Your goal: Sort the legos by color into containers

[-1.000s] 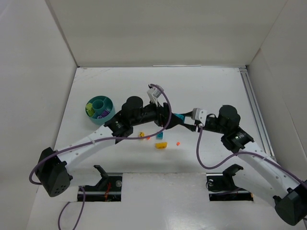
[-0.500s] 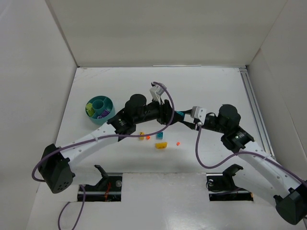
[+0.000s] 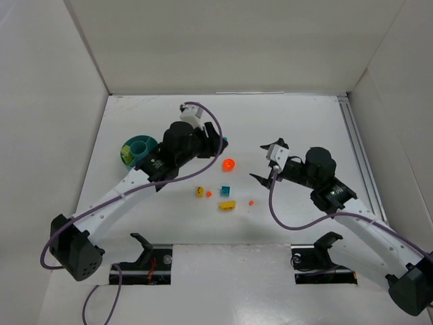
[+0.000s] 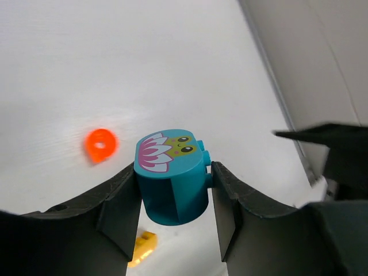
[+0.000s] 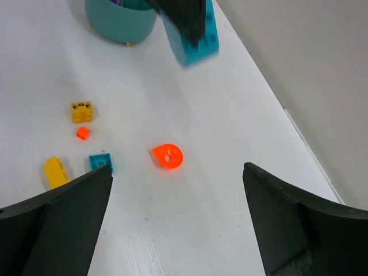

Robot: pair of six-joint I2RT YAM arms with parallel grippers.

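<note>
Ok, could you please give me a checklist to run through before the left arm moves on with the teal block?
1. Is the teal block clamped in the left pincer: ok.
2. Is it lifted off the table: ok.
3. Is the right pincer open, empty and apart from the left: ok.
4. Is the left pincer above the dish: not ok, it is off to one side.
5. Is there a free wedge for teal: cannot tell, the arm hides part of the dish.
6. Is the orange round piece apart from the dish: ok.
</note>
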